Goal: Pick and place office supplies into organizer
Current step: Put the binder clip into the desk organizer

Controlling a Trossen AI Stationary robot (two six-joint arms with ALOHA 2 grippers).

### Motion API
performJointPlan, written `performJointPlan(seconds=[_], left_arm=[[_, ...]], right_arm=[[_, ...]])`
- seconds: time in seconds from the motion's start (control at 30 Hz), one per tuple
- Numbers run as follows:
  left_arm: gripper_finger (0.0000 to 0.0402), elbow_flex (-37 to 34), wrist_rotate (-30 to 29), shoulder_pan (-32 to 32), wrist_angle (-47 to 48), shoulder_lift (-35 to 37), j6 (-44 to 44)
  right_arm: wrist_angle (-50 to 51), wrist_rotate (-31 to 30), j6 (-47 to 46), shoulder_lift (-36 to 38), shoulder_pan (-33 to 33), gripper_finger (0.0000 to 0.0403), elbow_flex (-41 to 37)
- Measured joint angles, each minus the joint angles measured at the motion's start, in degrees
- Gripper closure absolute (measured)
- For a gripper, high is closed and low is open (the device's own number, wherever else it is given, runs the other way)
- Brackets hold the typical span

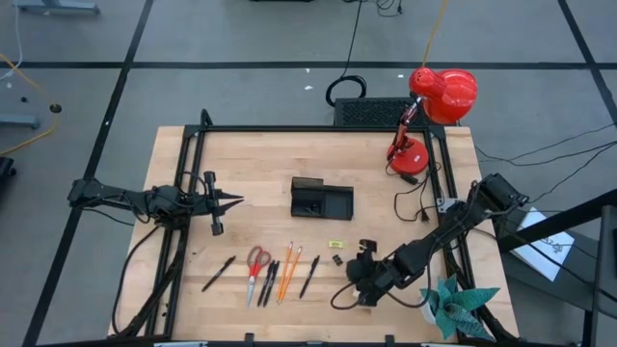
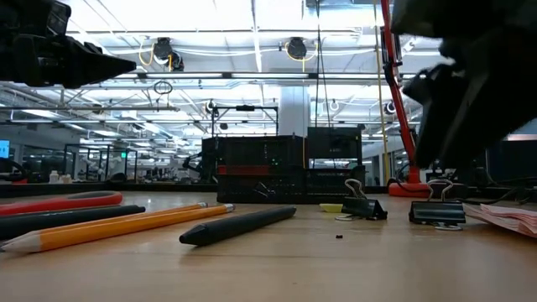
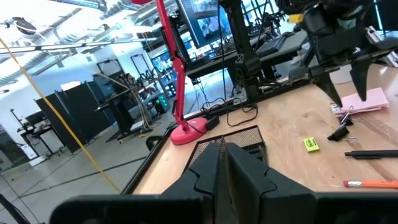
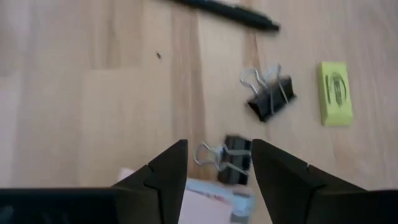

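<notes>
My right gripper (image 4: 219, 144) hangs open above the table's near right part, fingers pointing down and slanting. Its fingers stand on either side of a black binder clip (image 4: 227, 160) without touching it. That clip lies by the edge of the pink sticky-note pad (image 4: 208, 204). A second clip (image 4: 268, 96), the small yellow piece (image 4: 336, 93) and a black pen (image 4: 230, 12) lie beyond. Red-handled scissors (image 1: 256, 260), orange pencils (image 1: 288, 270) and pens (image 1: 269, 280) lie in a row near the front edge. The black organizer (image 1: 321, 199) stands mid-table. My left gripper (image 1: 229, 202) waits shut at the left.
A red desk lamp (image 1: 424, 116) and a black ribbed box (image 1: 371, 111) stand at the far right. A teal paper plant (image 1: 461, 304) sits at the near right corner beside my right arm. A cable (image 1: 415, 207) trails from the lamp across the right side.
</notes>
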State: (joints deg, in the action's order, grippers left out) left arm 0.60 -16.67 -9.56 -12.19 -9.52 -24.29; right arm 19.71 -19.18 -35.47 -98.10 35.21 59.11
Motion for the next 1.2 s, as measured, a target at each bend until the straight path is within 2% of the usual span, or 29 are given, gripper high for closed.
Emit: performJointPlan(seconds=[0.6, 0.9, 1.2], left_arm=[[0.0366, 0.0, -0.4, 0.0, 0.1, 0.0, 0.0], [0.0366, 0.0, -0.4, 0.0, 0.1, 0.0, 0.1], [0.0366, 0.0, -0.4, 0.0, 0.1, 0.0, 0.1]], right_arm=[[-1.8, -0.2, -2.1, -4.7, -0.5, 0.0238, -1.5], [-2.3, -0.2, -2.0, -4.7, -0.5, 0.0294, -1.5], [-5.8, -0.3, 1.9, -4.6, -0.6, 0.0377, -1.5]])
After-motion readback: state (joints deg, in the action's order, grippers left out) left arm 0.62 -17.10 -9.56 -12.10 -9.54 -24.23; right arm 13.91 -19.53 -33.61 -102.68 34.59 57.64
